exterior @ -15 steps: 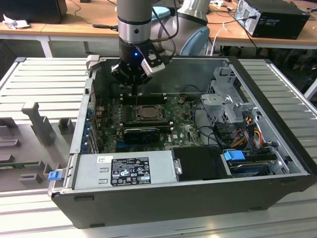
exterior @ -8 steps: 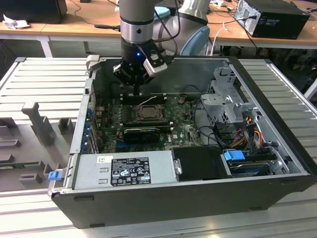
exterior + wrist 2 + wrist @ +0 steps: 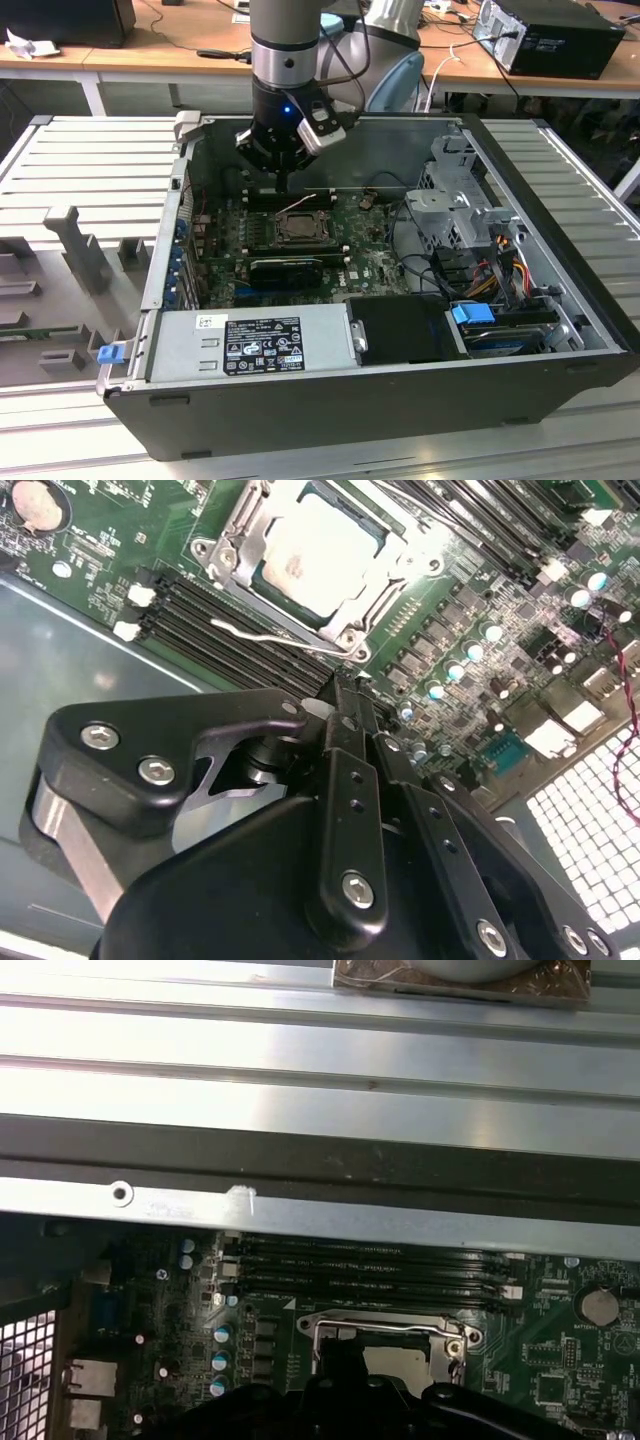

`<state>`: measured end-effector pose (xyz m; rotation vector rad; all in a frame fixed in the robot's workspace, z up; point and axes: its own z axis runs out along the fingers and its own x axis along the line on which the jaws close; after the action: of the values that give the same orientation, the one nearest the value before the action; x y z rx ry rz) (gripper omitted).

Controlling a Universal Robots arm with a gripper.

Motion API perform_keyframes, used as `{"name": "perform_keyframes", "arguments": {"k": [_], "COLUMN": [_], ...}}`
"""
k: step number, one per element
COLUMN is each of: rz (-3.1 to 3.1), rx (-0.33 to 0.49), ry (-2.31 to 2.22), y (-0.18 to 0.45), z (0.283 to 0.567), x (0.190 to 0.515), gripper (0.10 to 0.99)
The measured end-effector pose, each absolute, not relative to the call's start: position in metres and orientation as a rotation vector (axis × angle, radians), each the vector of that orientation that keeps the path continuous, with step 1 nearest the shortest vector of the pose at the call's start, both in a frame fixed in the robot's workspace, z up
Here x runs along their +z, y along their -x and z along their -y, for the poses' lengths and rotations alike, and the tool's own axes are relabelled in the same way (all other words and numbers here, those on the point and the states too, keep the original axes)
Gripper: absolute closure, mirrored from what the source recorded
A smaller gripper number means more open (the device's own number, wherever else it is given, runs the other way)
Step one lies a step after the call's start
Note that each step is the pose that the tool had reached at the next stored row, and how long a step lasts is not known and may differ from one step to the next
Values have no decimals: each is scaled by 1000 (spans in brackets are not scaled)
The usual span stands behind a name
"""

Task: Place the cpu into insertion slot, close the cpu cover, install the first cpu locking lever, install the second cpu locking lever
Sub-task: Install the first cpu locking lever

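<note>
One arm reaches down into an open computer case [image 3: 560, 330] lying on a ribbed metal counter [image 3: 90, 150], its gripper [image 3: 287, 180] hanging just above the far edge of the cpu socket on the green motherboard [image 3: 370, 262].

In the second wrist view the black fingers [image 3: 352, 742] stand pressed together with nothing between them, their tips close over the memory slots [image 3: 235, 630] beside the socket. The cpu [image 3: 312, 555], a pale silver-grey square, lies seated in the insertion slot [image 3: 268, 592], whose black frame shows at the chip's edges. The cpu cover [image 3: 385, 585], a thin silvery frame with a large window, lies down flat around the chip. One wire locking lever [image 3: 275, 637] on the side of the socket nearest the fingers stands raised, swung well out from the frame at its free end; it is not hooked under its catch.

In the first wrist view the socket's metal frame [image 3: 390, 1332] sits just past the gripper's dark body, with the long memory slots [image 3: 370, 1265] beyond it and the case wall behind those.

In the exterior view a power supply [image 3: 250, 345] fills the near side of the case, and a drive cage [image 3: 460, 200] stands at the exterior view's right.
</note>
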<state>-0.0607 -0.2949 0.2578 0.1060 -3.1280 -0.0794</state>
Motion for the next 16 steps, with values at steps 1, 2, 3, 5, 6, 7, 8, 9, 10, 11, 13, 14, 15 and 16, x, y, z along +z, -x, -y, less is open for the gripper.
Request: {"name": "perform_keyframes", "arguments": {"k": [1,2,3,5,6,7,8,9,10,11,13,14,15,16], "rz": [3128,3128,3128,3128,3128,3128,3128,3128,3128,3128,3128,3128,3128,3128], "rx": [-80,-80,-79,-79,-79,-79,-79,-79,-79,-79,-79,-80,-80,-79], "ry": [-106,-106,-106,-106,-106,-106,-106,-106,-106,-106,-106,-106,-106,-106], "y": [60,59,58,55,54,54,53,52,52,51,49,48,47,46], "z": [295,295,295,295,295,295,295,295,295,295,295,295,295,295], "x": [258,258,258,258,258,258,258,258,258,258,258,258,258,258], "gripper": [980,980,980,980,980,980,980,980,980,980,980,980,980,980]}}
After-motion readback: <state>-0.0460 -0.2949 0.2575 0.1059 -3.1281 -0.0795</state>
